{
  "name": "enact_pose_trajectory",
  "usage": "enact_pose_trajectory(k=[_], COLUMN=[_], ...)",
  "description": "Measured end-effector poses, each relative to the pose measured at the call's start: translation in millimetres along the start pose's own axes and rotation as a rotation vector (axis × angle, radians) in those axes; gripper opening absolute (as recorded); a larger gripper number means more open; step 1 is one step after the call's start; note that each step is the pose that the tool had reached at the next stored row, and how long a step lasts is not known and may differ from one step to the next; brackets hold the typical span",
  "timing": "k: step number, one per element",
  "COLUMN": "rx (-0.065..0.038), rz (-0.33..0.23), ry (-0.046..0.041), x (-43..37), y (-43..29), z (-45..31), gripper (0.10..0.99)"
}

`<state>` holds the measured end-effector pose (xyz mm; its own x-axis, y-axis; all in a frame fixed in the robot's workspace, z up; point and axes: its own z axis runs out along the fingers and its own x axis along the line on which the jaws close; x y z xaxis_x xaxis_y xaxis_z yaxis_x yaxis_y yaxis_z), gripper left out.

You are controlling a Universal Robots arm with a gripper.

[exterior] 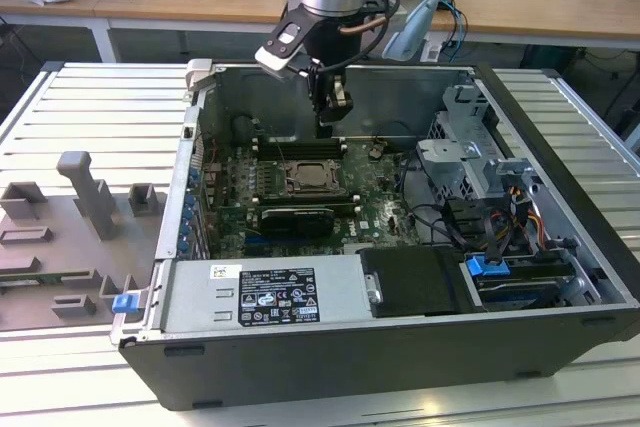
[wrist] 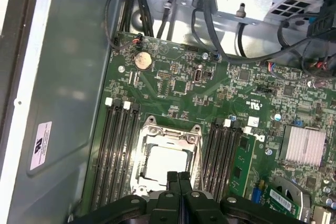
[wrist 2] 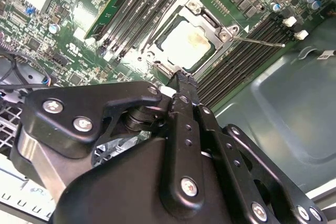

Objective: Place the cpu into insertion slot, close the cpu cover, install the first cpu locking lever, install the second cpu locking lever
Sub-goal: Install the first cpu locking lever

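Tool: the tool [wrist: 178, 178] is seen closed – its fingertips are pressed together, and nothing is gripped between them.
Tool position: in the exterior view it is held inside the open computer case [exterior: 400, 362], above the green board and clear of it.
Cpu: the cpu [wrist: 163, 162] is seated flat in the insertion slot [exterior: 312, 179], just beneath and slightly ahead of the tool's tip. No contact with the tool can be made out.
Cpu cover: the cpu cover [wrist: 170, 136] is laid down flat around the chip. The pale metal face is left showing through its square cut-out, close under the tool's tip.
Locking lever: in the second wrist view a thin metal locking lever [wrist 2: 257, 41] is seen – it projects from a corner of the cover, out across the memory slots [wrist 2: 247, 59] and away from the tool. Whether it is latched cannot be told.
Memory slots: long black rows are set on both sides of the socket, flanking the tool's tip.
Worktop: the case is carried on a ribbed grey worktop [exterior: 90, 107], well apart from the tool.
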<state>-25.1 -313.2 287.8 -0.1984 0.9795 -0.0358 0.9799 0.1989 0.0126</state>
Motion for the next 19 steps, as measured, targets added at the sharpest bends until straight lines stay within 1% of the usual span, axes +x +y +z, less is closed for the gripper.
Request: enact_pose_trajectory(k=[3,13,19], rx=[-0.001,-0.003,-0.005], rz=[-0.023,-0.071,-0.129], ry=[0.0003,0.0009,0.0017], x=[0.0,0.0,0.0], y=[0.0,0.0,0.0], z=[0.0,0.0,0.0], gripper=[0.106,0.106,0.106])
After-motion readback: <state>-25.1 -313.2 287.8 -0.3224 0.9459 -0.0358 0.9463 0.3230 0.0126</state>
